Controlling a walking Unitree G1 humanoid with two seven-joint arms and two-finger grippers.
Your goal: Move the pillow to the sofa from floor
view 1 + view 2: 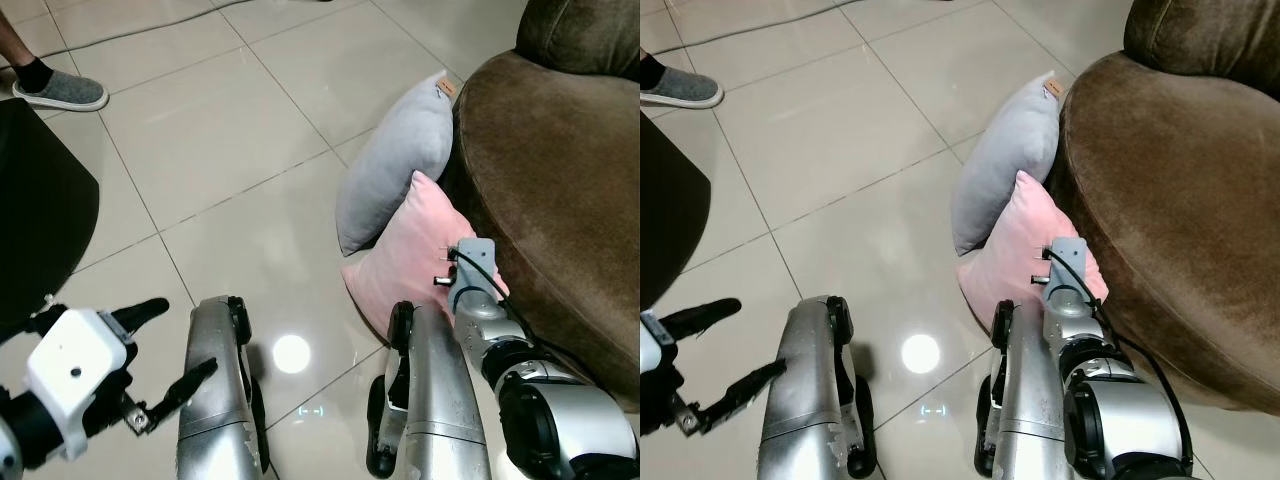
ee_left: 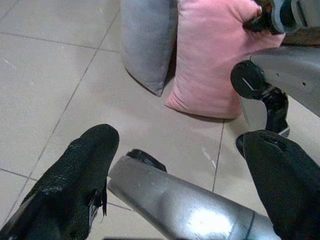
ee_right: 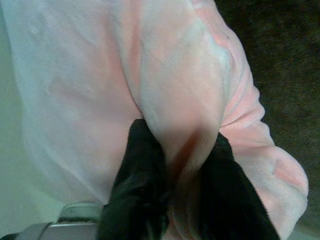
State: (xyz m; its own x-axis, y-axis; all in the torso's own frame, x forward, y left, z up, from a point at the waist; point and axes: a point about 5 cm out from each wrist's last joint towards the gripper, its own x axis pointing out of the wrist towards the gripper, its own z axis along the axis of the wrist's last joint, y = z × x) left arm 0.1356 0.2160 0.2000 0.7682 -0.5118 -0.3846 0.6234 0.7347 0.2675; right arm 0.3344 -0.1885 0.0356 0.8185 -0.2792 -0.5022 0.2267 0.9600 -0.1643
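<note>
A pink pillow [image 1: 405, 255] stands on the tiled floor, leaning against the brown sofa [image 1: 560, 180]. Behind it a grey pillow [image 1: 395, 160] leans on the same sofa front. My right arm reaches down to the pink pillow's near edge beside the sofa. In the right wrist view my right gripper [image 3: 177, 132] is shut on a bunched fold of the pink pillow [image 3: 100, 75]. My left gripper [image 1: 185, 337] hangs open at the lower left over bare tiles, well away from both pillows, with nothing between its fingers [image 2: 85, 160].
A person's foot in a grey slipper [image 1: 55, 90] stands at the far left. A black object [image 1: 40, 210] fills the left edge. A cable [image 1: 150, 30] runs across the far tiles. My silver legs [image 1: 215, 390] stand below.
</note>
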